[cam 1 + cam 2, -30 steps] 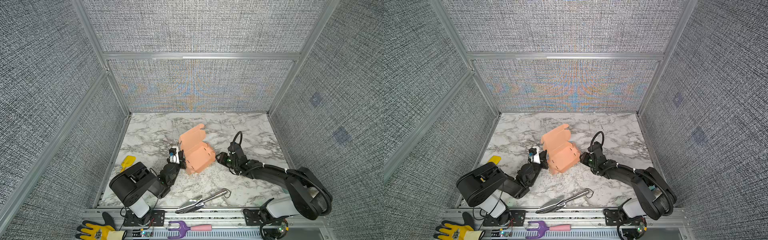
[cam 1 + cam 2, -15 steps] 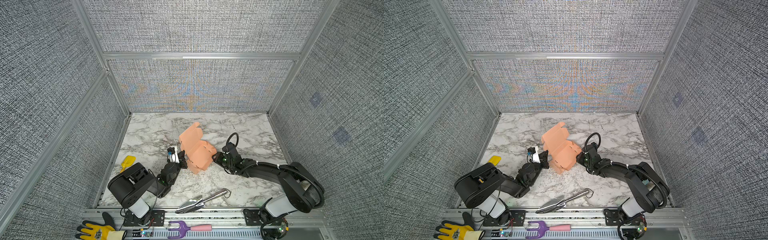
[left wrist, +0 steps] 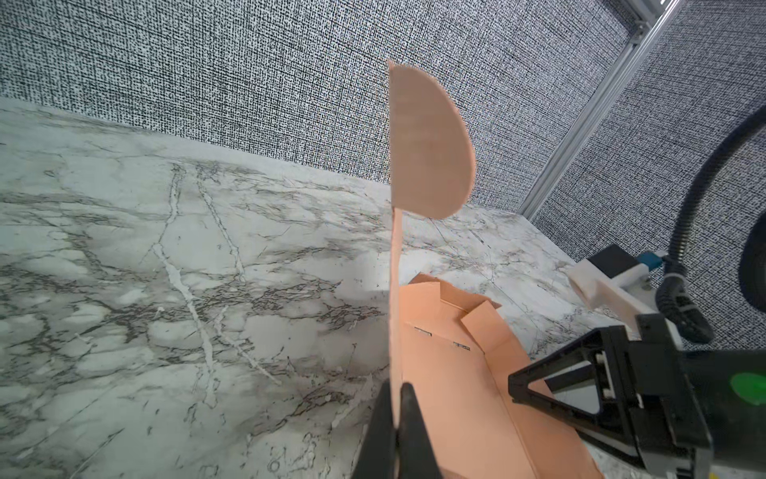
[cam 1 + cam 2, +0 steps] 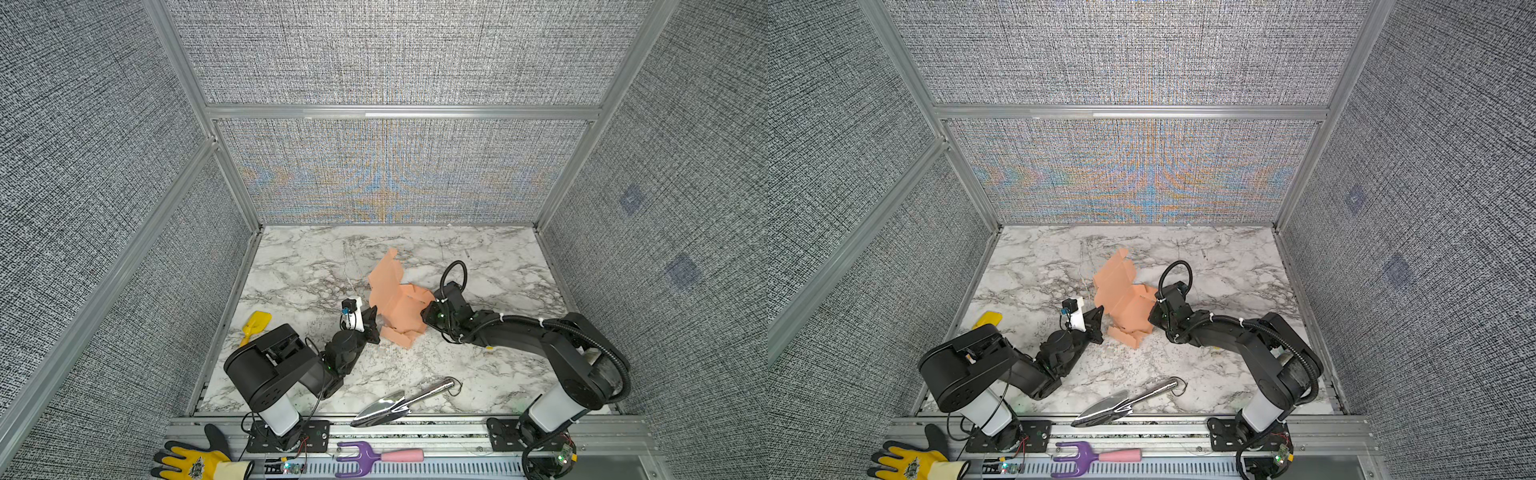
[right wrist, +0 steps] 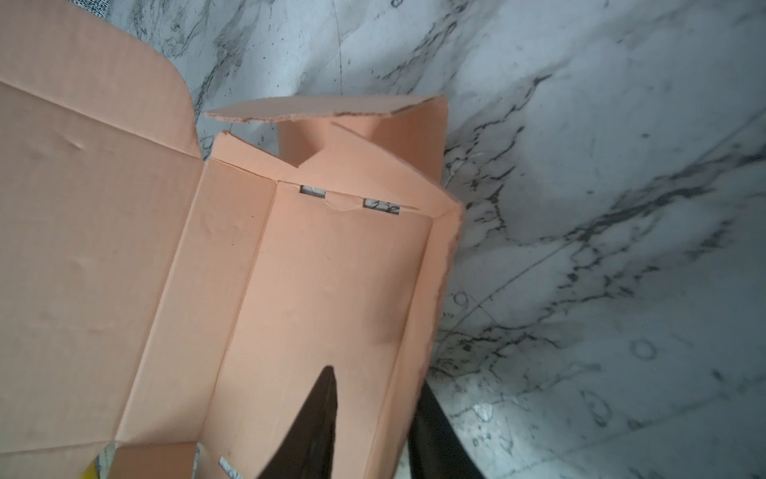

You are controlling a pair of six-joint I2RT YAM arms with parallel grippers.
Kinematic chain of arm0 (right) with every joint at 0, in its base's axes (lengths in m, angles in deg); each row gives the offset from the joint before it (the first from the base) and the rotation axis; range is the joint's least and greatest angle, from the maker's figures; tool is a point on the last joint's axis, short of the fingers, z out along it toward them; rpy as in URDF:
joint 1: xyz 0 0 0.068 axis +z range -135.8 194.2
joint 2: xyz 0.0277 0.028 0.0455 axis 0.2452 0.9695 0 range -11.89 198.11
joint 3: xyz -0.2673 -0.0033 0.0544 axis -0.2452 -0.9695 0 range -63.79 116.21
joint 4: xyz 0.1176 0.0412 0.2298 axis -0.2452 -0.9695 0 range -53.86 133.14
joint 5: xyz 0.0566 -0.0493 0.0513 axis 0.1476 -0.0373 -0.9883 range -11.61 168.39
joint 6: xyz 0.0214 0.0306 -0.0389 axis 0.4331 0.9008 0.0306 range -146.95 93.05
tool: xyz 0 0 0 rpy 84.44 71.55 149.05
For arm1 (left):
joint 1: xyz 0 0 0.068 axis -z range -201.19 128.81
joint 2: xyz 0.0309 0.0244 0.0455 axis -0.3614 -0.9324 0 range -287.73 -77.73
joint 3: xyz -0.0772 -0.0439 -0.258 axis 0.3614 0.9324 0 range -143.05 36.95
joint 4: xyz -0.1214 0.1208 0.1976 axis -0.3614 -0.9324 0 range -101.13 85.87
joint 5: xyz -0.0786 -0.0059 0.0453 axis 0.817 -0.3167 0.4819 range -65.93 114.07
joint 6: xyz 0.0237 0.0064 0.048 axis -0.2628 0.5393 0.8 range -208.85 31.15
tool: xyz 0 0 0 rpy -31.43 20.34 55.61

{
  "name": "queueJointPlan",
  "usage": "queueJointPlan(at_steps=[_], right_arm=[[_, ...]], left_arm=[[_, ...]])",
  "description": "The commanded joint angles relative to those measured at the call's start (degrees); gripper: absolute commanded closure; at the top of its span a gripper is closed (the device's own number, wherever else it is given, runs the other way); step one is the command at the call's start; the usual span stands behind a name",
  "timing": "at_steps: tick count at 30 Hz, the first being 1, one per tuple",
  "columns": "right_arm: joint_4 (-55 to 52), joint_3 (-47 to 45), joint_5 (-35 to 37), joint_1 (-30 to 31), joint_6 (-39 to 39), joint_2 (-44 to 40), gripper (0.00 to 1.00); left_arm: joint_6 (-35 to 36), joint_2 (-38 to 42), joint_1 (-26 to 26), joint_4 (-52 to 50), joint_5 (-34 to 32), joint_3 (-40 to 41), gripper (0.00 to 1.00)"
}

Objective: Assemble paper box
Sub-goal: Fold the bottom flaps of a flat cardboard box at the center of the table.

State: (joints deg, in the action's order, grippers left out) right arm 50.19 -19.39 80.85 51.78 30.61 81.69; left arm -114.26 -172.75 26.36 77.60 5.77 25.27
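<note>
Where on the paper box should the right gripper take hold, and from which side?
Grip the paper box by its low side wall nearest the right gripper, coming from that arm's side, one finger inside, one outside. That wall stands upright with a free top edge; the left gripper pinches the raised lid panel.

The light is bright and even, and it falls from above. The marble worktop (image 4: 299,266) looks white, with only soft, pale shadows under the arms. The metal trowel (image 4: 390,405) has a bright shine on its blade. In both top views the picture is sharp, but the cloth on the back wall (image 4: 386,183) shows rainbow ripples. In the right wrist view the paper box (image 5: 311,269) is clear, with a dim patch inside it. The right gripper (image 5: 375,385) looks dark and fuzzy up close. The left gripper (image 3: 396,414) looks fuzzy too.
</note>
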Motion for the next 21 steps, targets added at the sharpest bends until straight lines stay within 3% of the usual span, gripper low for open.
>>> queueJointPlan(at_steps=[1, 7, 15, 21], right_arm=[[-2.8, 1.8, 0.1, 0.2, -2.8, 0.9, 0.7], [-10.9, 7.2, 0.9, 1.0, -8.4, 2.9, 0.78], [-21.2, 14.7, 4.3, 2.7, -14.8, 6.5, 0.78], [-23.2, 17.8, 6.2, 4.7, -16.5, 8.6, 0.75]], left_arm=[[1.6, 0.3, 0.2, 3.3, 1.1, 0.3, 1.0], [2.0, 0.3, 0.7, 3.6, 1.7, 0.5, 1.0], [2.1, -0.6, 1.7, 6.3, 2.4, 1.0, 1.0], [1.9, -0.8, 2.3, 7.7, 2.5, 1.8, 1.0]])
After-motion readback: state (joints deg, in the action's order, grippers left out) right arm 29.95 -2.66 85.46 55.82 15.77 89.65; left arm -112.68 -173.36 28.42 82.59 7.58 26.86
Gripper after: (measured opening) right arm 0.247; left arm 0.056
